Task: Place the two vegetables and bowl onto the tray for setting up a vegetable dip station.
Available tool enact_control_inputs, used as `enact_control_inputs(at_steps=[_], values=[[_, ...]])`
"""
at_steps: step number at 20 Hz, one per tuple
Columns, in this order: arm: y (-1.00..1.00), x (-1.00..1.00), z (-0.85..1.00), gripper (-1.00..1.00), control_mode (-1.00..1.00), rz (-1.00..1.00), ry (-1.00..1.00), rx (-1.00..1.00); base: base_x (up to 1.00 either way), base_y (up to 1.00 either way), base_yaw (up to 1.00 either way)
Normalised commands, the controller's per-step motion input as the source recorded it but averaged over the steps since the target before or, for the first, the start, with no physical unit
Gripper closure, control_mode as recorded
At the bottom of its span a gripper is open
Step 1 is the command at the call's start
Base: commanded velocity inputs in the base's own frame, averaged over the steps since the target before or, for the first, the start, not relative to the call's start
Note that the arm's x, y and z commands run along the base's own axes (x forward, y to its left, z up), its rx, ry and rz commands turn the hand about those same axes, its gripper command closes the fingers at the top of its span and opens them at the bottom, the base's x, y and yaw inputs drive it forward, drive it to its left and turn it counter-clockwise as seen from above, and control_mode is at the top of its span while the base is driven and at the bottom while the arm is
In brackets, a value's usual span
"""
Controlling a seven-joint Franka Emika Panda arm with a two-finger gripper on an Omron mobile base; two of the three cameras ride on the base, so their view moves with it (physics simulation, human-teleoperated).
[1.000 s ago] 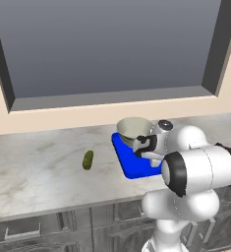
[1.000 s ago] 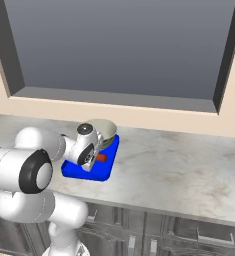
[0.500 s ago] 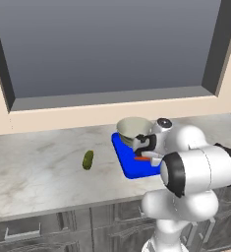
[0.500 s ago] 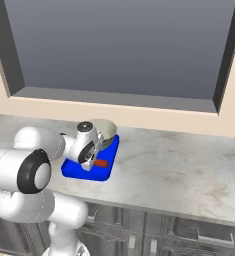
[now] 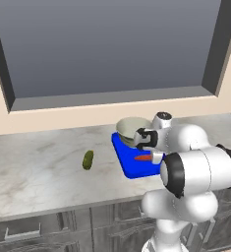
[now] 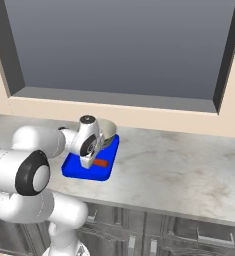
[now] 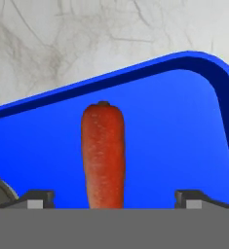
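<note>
The white arm rises from the base, folds forward at a bulky elbow and reaches out low over the marble counter, its forearm running level toward the window. The wrist bends down so the hand points at the blue tray, and the gripper hangs just above the tray floor. Its two dark fingertips stand wide apart, one on each side of the carrot, with clear blue floor showing between each tip and the carrot, so nothing is clamped.

The carrot lies flat on the tray, in the half nearer the robot, its blunt top end pointing away from the hand toward the tray's long rim. In the left base view it shows as a short red streak just under the hand; in the right base view it lies just to the right of the wrist.

The bowl sits upright on the far end of the tray, close behind the hand and partly hidden by it.

The cucumber lies on the bare counter to the left of the tray, well apart from it and from the arm.
</note>
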Motion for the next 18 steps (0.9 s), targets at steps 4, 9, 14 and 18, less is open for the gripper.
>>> enact_control_inputs(at_steps=[4, 9, 14, 18], values=[[0.0, -0.29, 0.05, -1.0, -1.0, -0.03, 0.14, 0.05, 0.0, 0.0, 0.0], [0.07, -0.33, 0.03, -1.0, -1.0, 0.0, 0.02, 0.02, 0.0, 0.0, 0.0], [0.18, -0.31, 0.07, -1.0, -1.0, 0.0, 0.02, 0.0, 0.0, 0.0, 0.0], [0.23, -0.29, 0.1, -1.0, -1.0, 0.03, 0.08, 0.0, 0.0, 0.0, 0.0]])
